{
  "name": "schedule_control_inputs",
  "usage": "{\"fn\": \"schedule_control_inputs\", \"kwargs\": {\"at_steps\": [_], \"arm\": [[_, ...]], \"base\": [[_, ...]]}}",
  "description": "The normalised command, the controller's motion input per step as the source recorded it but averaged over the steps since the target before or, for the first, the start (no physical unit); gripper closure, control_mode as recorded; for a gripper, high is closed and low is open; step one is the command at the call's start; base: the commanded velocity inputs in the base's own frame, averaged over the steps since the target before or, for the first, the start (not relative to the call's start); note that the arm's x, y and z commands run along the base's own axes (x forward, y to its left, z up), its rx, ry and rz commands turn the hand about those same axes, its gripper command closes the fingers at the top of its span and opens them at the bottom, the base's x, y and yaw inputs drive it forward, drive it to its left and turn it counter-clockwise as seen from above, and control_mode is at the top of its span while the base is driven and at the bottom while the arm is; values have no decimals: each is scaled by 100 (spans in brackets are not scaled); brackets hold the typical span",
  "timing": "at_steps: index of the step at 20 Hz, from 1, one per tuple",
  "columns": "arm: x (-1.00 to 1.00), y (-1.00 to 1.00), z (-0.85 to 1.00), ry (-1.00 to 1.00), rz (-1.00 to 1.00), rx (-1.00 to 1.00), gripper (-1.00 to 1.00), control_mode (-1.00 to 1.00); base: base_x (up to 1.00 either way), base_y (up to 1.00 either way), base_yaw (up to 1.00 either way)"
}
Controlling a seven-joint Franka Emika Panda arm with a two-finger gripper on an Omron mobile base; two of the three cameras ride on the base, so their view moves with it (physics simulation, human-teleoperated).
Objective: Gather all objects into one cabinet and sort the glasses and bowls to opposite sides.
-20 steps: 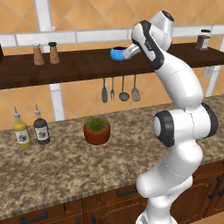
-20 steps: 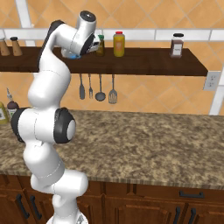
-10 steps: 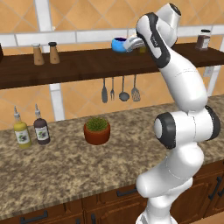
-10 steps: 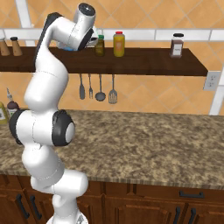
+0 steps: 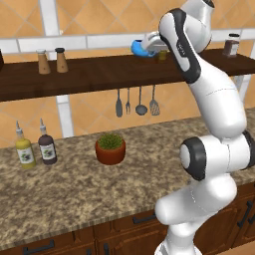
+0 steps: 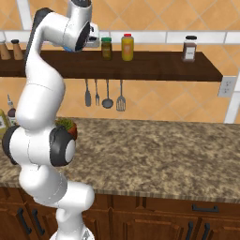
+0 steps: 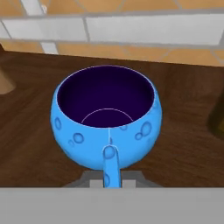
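The blue cup (image 7: 107, 116) sat straight ahead of the jaws, its handle (image 7: 110, 166) pointing back at them and running down between the finger tips, where the jaws were clamped together on it. In the hand view the cup's mouth faced up and a little toward the camera, the dark inside open to sight, so its axis stood roughly upright and the handle was the only part that gave it a direction. From the left base view the cup (image 5: 140, 48) was over the plank shelf (image 5: 99, 74), at the gripper (image 5: 148, 46), well to the right of the two shakers (image 5: 51, 61) and just left of a jar half hidden by the arm. Whether the base touched the shelf could not be told; it seemed just clear of it. The right base view showed the hand (image 6: 92, 37) just left of the green jar (image 6: 107, 48), with a sliver of blue under the wrist. The carry would probably turn on keeping the cup level, hung from its handle.
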Motion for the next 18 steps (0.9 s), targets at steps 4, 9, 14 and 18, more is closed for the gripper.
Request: {"fn": "schedule_control_inputs", "kwargs": {"at_steps": [4,9,14,18], "arm": [[-100,0,-28,-31,-2,0,100,-100],[-100,4,-54,-37,0,-3,100,-100],[-96,2,-7,-19,-2,-1,100,-100],[-70,0,13,3,-7,2,100,-100]], "base": [[0,0,0],[0,0,0],[0,0,0],[0,0,0]]}}
